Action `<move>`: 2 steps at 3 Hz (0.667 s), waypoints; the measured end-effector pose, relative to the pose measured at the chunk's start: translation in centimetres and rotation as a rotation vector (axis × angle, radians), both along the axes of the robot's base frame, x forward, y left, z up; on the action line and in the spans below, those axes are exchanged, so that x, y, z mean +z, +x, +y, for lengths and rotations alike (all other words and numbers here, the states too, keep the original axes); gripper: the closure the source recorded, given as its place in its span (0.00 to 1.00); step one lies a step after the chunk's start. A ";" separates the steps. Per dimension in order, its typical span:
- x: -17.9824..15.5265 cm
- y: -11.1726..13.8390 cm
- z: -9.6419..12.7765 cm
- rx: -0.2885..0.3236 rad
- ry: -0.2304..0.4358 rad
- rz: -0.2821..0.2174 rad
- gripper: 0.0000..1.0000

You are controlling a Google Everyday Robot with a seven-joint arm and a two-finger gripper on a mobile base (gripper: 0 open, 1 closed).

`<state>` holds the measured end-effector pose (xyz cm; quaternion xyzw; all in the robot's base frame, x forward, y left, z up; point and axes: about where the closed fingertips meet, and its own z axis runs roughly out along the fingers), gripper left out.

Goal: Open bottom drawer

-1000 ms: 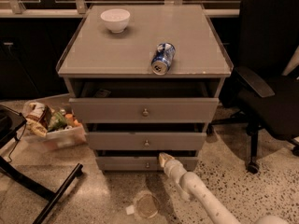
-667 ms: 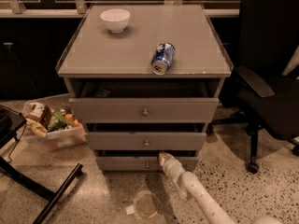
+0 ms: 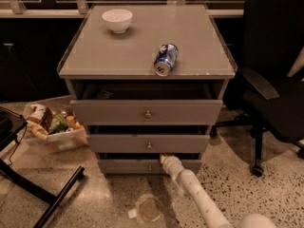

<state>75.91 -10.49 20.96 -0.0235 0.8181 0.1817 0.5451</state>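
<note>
Claw at the top edge of the bottom drawer

The bottom drawer (image 3: 123,167) sat lowest in the grey cabinet, just above the floor, with a dark gap above its front. The claw (image 3: 164,159) on its white arm met that upper edge just right of the small round knob (image 3: 150,167); whether it was wide or narrow I cannot tell. Above sat the middle drawer (image 3: 118,144) and the top drawer (image 3: 109,112). The counter (image 3: 118,56) carried a white bowl (image 3: 117,20) and a can (image 3: 166,59) on its side. A black office chair (image 3: 275,80) stood right, a snack bin (image 3: 52,132) left, on speckled floor (image 3: 266,194).
</note>
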 end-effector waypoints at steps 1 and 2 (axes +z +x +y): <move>-0.9 1.2 0.1 -0.009 -0.010 0.029 1.00; -1.9 0.7 -0.9 -0.042 -0.017 0.068 1.00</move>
